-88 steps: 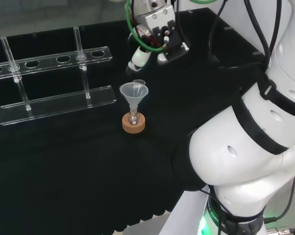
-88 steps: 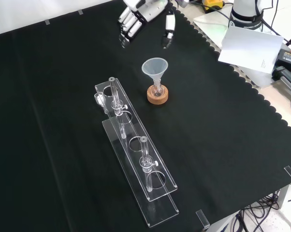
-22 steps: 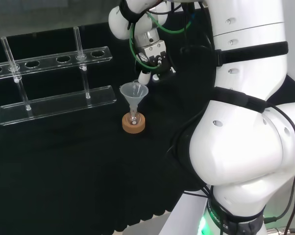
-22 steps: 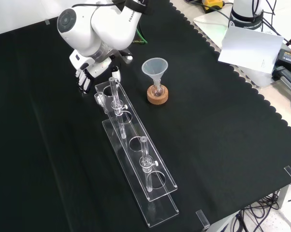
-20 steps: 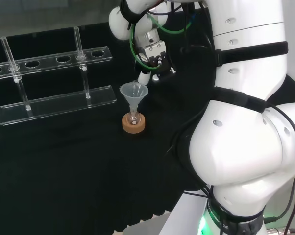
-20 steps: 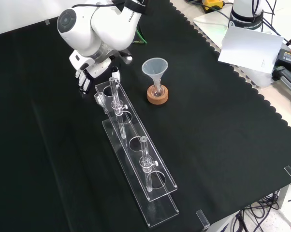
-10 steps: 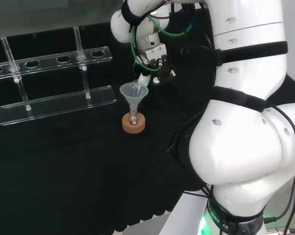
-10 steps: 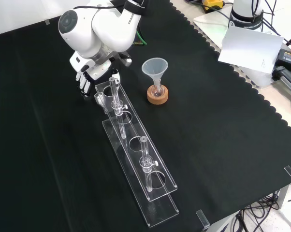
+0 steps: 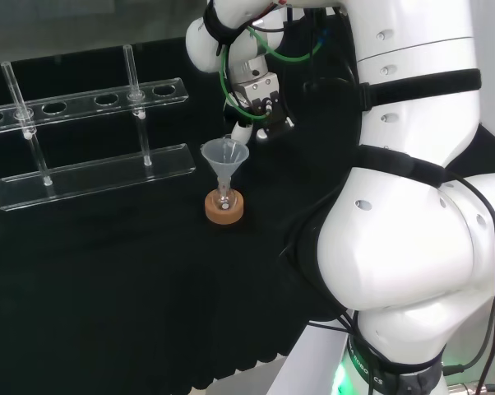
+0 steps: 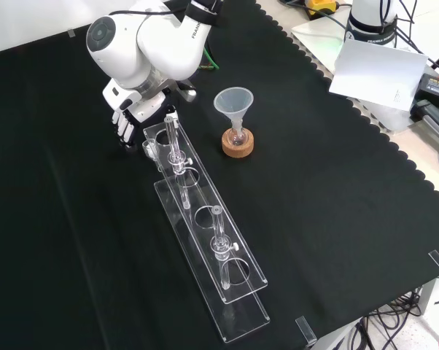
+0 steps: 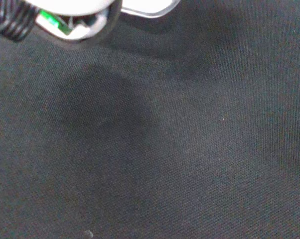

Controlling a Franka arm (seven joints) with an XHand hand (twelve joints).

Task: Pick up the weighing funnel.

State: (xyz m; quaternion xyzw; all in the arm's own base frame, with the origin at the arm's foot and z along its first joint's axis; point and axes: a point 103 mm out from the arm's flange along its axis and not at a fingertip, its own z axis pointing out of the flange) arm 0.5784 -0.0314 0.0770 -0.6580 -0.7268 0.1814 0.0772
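Observation:
The weighing funnel [image 10: 149, 148], a small clear piece, lies on the black cloth at the far end of the clear rack. In the head view the weighing funnel [image 9: 233, 138] peeps out just behind the big funnel's rim. My hand [image 10: 130, 111] hangs low right over it, open. Its fingers [image 10: 123, 130] point down on the left of the piece and the thumb [image 10: 170, 114] stands on its right. In the head view the hand [image 9: 258, 105] reaches down behind the big funnel. The wrist view shows bare cloth under a blurred white part of the hand [image 11: 80, 4].
The big funnel [image 10: 234, 104] stands in a small flask on a cork ring [image 10: 238, 143], right of the hand in the front view. A long clear test-tube rack [image 10: 205, 240] with upright tubes runs from the weighing funnel toward the front edge. The arm's white links [image 9: 412, 206] stand at the head view's right.
Over four seconds the hand came down from high above the funnel to the rack's far end. In the last second it only shifted slightly over the weighing funnel.

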